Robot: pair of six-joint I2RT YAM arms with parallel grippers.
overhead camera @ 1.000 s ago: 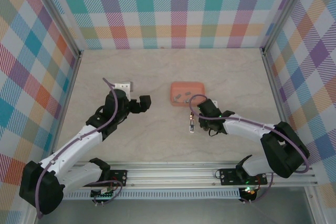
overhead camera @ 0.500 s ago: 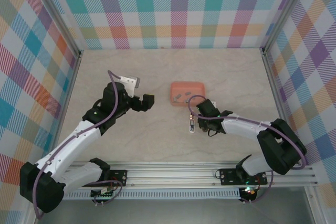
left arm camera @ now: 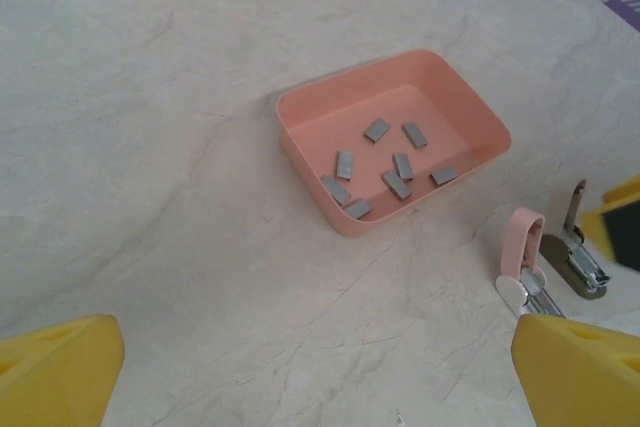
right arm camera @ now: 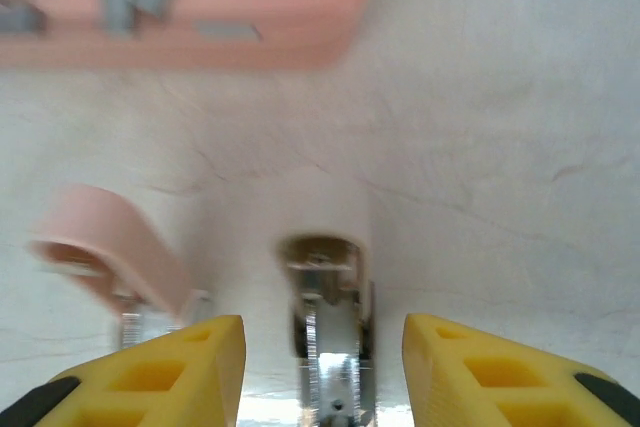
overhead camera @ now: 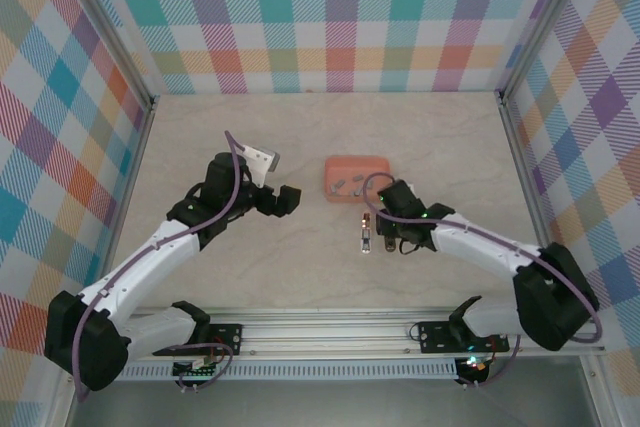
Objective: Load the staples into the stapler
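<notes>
I am working over a pale marbled desk point(overhead camera: 300, 277). The left arm point(overhead camera: 160, 247) reaches in from the lower left of the overhead view and the right arm point(overhead camera: 480, 247) from the lower right. They stay apart near the middle of the frame.

The coral-pink tray point(left arm camera: 330, 117) sits just above centre in the left wrist view. The stapler point(left arm camera: 545, 272) lies near it at the lower right, hinged open. Its pink cover point(right arm camera: 110, 247) is swung aside and the metal magazine point(right arm camera: 327, 337) is bare. The staples point(left arm camera: 403, 166) are all in the tray. I count about eight short grey strips scattered flat on its floor, most of them toward the near corner.

The left jaws are released and empty, with their yellow pads point(left arm camera: 60, 367) far apart at the bottom corners of that view. They hang short of the tray. The right jaws are also released and straddle a second, darker stapler, with a gap showing on each side in the right wrist view.

I judge the step in hand to be fetching one strip with the right jaws, now that the stapler is released. To do it well, I would:

- Lift the right jaws clear of the metal base, so the channel stays unobstructed and the cover stays back.
- Bring the right jaws straight down over a strip lying apart from its neighbours and the walls.
- Narrow them before they enter the tray.
- Pinch across the strip's short width, so it hangs level for sliding into the magazine.
</notes>
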